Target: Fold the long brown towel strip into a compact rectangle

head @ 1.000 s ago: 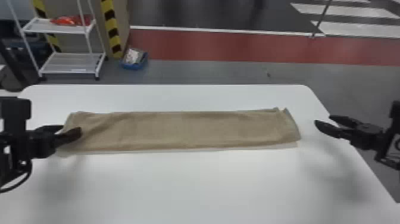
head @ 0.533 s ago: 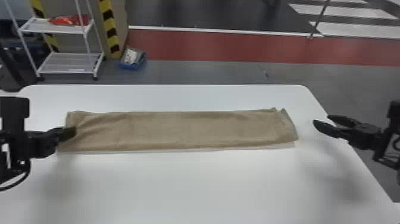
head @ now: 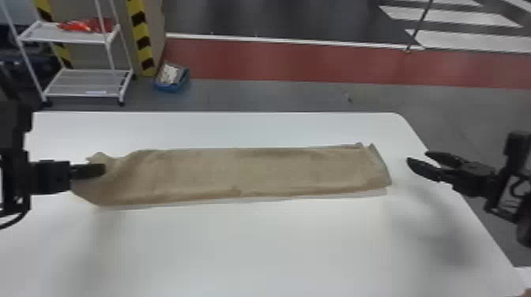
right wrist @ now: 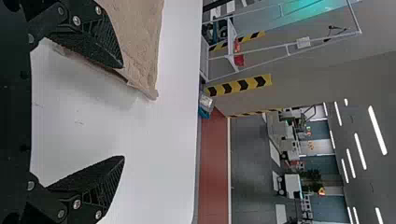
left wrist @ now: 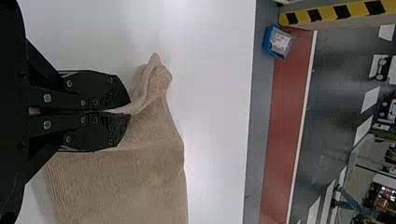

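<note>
The brown towel strip [head: 245,171] lies lengthwise from left to right across the white table. At its left end my left gripper [head: 103,170] is closed on the towel, whose end is bunched and slightly raised around the fingertips. In the left wrist view, the left gripper [left wrist: 128,112] pinches a fold of the towel [left wrist: 126,186], a crumpled corner sticking out beyond the tips. My right gripper [head: 417,158] stands open just off the towel's right end, holding nothing. The right wrist view has the right gripper [right wrist: 123,112] with fingers wide apart and the towel [right wrist: 140,42] beside one of them.
The white table [head: 253,252] has its right edge beneath the right arm. Beyond the far edge, on the floor, stand a white wire rack [head: 87,83] and a blue bin [head: 172,85] with things in it.
The towel's left end was flat and is now lifted and bunched, with the left gripper shut on it. The left gripper drew back slightly leftward from its earliest position. The right gripper looks nearly unchanged.
</note>
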`<action>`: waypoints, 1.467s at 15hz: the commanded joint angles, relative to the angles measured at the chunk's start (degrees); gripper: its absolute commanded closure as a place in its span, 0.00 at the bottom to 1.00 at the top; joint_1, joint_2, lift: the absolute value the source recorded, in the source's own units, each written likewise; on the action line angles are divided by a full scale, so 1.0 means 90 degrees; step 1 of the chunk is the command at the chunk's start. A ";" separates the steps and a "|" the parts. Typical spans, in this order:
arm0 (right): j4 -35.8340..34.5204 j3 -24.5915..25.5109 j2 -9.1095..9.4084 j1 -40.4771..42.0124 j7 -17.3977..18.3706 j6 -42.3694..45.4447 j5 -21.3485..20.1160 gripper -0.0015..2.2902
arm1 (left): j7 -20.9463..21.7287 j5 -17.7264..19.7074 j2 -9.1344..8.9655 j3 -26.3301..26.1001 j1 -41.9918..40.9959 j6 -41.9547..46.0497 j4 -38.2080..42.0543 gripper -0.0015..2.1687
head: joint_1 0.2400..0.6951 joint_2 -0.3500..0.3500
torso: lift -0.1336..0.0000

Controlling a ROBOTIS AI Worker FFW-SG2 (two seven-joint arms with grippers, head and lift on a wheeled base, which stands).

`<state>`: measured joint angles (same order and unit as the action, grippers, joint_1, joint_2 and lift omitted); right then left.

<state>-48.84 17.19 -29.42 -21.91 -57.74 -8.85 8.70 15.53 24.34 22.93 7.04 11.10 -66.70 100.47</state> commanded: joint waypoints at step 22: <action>-0.1312 -0.2633 0.2898 -0.0183 0.0732 -0.0457 -0.0175 0.75 | -0.2175 0.4005 -0.1679 -0.0147 0.1970 -0.0163 -0.0412 0.64 | 0.85 0.50 | 0.04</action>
<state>-62.26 -4.91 -5.05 -22.25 -51.09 -13.76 7.18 -4.08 58.57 7.77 5.34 28.80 -68.27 96.79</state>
